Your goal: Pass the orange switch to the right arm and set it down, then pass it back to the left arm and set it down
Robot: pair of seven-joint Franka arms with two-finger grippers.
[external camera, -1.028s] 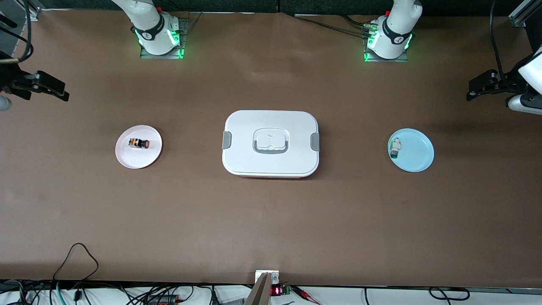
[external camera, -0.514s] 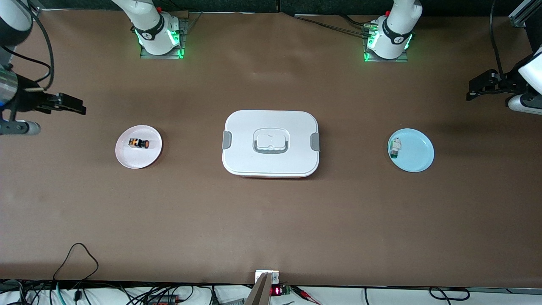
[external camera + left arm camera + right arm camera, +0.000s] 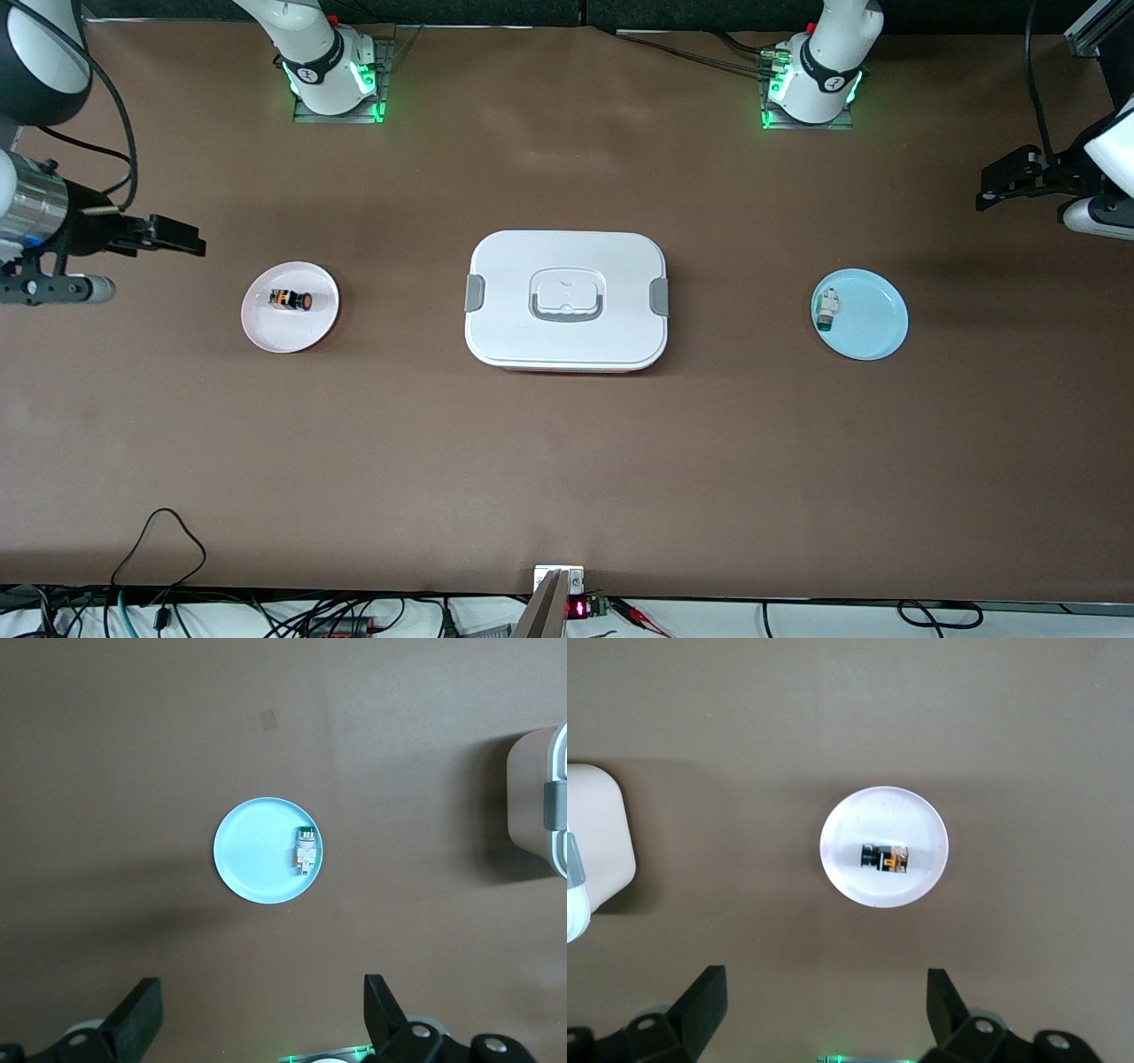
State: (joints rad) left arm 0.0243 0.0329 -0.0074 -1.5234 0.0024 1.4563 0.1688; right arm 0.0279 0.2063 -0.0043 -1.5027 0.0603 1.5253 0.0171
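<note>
Orange switch (image 3: 291, 300): I see it lying on its side on the pink plate (image 3: 266, 332), toward the right arm's end of the desk (image 3: 567, 461). From the right wrist view it reads as a small dark body with an orange patch (image 3: 886, 857); I cannot make out finer detail.

Box (image 3: 567, 299): it sits lid on at the middle of the desk, between the two plates and well apart from both. Each wrist view catches only one cut-off end of it (image 3: 594, 846) (image 3: 542, 806).

Right gripper (image 3: 166, 236): it is up in the air over bare desk near the pink plate, not touching anything. Its fingers (image 3: 702, 999) stand spread wide apart with nothing between them. Most of the arm is cut off by the edge of the front view.

Left gripper (image 3: 1001, 182): it waits up in the air over bare desk at the left arm's end, well apart from the blue plate (image 3: 877, 332). Fingers (image 3: 137, 1017) released, wide apart, empty. Only part of the wrist shows in the front view.

Blue plate: it carries a small white-and-green part (image 3: 827, 309) near the rim on the box's side. I cannot tell more of that part's shape.

Desk edge nearest the front camera: cables (image 3: 159, 540) and a small red display (image 3: 577, 609), half cut off.
</note>
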